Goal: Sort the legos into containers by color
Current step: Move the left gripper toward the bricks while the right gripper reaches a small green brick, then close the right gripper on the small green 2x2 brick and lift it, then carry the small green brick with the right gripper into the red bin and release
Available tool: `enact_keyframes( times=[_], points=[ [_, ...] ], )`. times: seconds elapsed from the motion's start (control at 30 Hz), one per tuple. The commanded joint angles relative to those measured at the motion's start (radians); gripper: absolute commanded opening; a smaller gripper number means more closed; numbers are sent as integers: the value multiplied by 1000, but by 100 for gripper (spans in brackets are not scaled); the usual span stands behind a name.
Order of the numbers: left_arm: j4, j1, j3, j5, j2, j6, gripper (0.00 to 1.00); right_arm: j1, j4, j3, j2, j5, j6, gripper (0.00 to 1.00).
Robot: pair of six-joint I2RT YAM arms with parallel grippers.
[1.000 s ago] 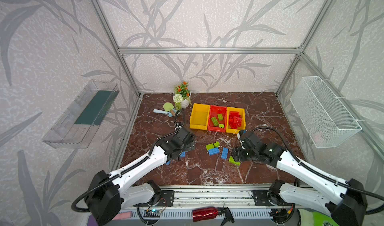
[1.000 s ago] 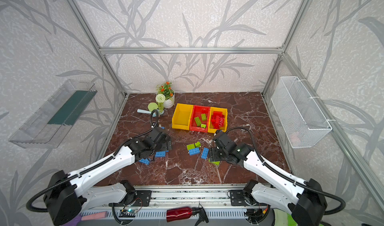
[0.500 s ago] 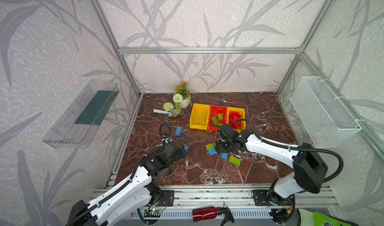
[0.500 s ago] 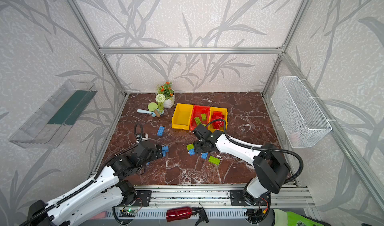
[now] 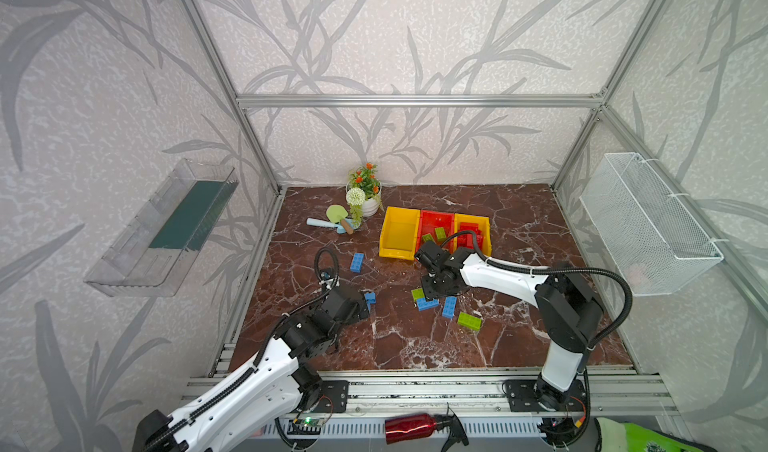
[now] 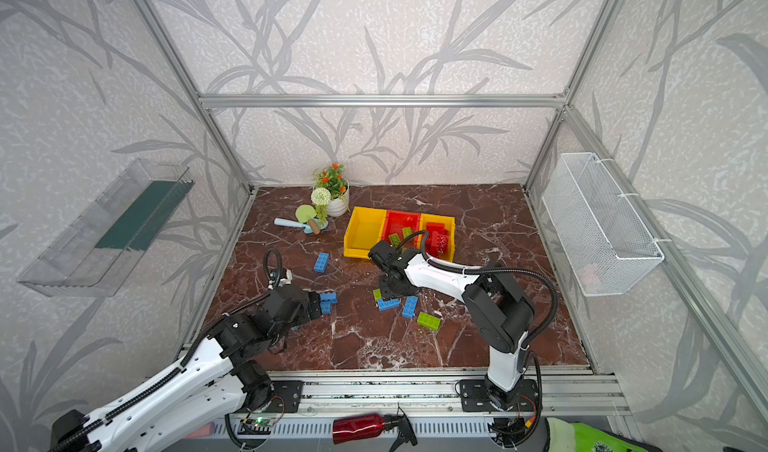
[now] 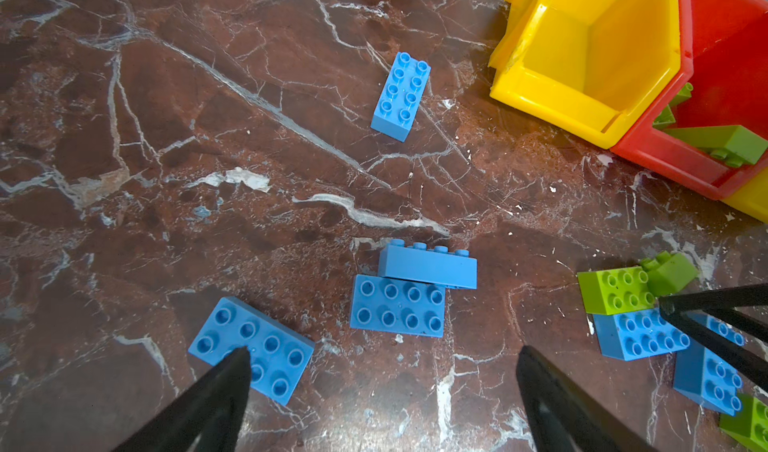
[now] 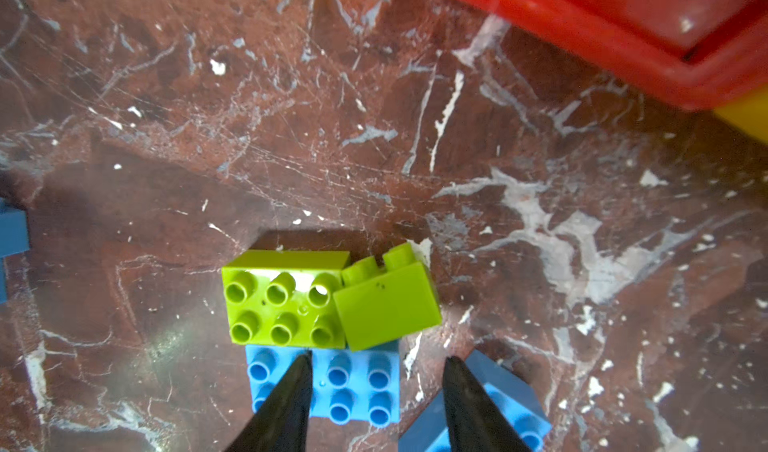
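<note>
Table [image 5: 415, 346]: brown veined marble between leaf-papered walls [image 5: 415, 34]. Read it as a clock in a top view, with 12 at the back wall.
Containers: three joined bins sit at 12. The bare yellow bin [image 5: 399, 234] holds nothing, the red bin [image 5: 436, 220] holds green bricks [image 5: 439, 234], and the other yellow bin [image 5: 471, 218] holds red bricks [image 5: 469, 231].
Loose legos: a green-and-blue huddle [image 5: 428, 302] lies near centre and a blue group [image 5: 370, 298] at 8. A lone blue brick [image 5: 356, 261] lies at 9 and a stray green brick [image 5: 469, 321] at 5.
Right gripper [image 8: 378, 358]: the jaws stand partway apart and grip nothing. The tips hang over a blue brick [image 8: 332, 383], just short of the six-stud green brick [image 8: 286, 300] and the tipped small green brick [image 8: 386, 300].
Right-side risk: those three touch. Close here and you likely pinch blue, or shove the tipped piece off its neighbour. A mixed grab puts blue in among the greens.
Left gripper [image 7: 384, 351]: the jaws are at full spread and empty, above the blue group.
Left-side risk: one fingertip [image 7: 216, 396] overlaps a flat blue brick [image 7: 266, 337]. Drop straight and you land on its studs, not around it. The blue pair [image 7: 399, 306] ahead touches, one brick on its side, so lifting one may drag the other.
Shared risk: your right arm [image 5: 498, 275] lies across the front of the bins. A left-arm run to the bare yellow bin could clip it.
</note>
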Motion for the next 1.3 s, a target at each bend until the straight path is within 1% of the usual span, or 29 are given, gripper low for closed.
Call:
enact_keyframes(
  times=[0.0,0.2,0.33,0.47,0.83,0.97,1.13,1.27],
  points=[
    [-70,1,40,-43,-42,-2,99,-15,-17,-1,10,25,-12,52],
    [-71,2,8,-62,-101,-19,99,-45,10,24,49,1,-32,51],
    [-63,2,5,-67,-92,-36,99,-66,18,50,89,-20,-50,50],
    [-45,1,7,-70,-73,-38,99,-81,17,63,105,-28,-67,46],
    [-20,2,27,-58,-20,-29,99,-87,19,51,79,-25,-95,36],
    [-21,1,29,-45,-25,-28,99,-87,0,69,41,-27,-95,35],
    [-2,2,32,-11,-14,-23,99,-89,-42,156,-4,4,-122,35],
    [27,2,44,23,33,-20,99,-105,-52,267,32,35,-151,35]
  ],
)
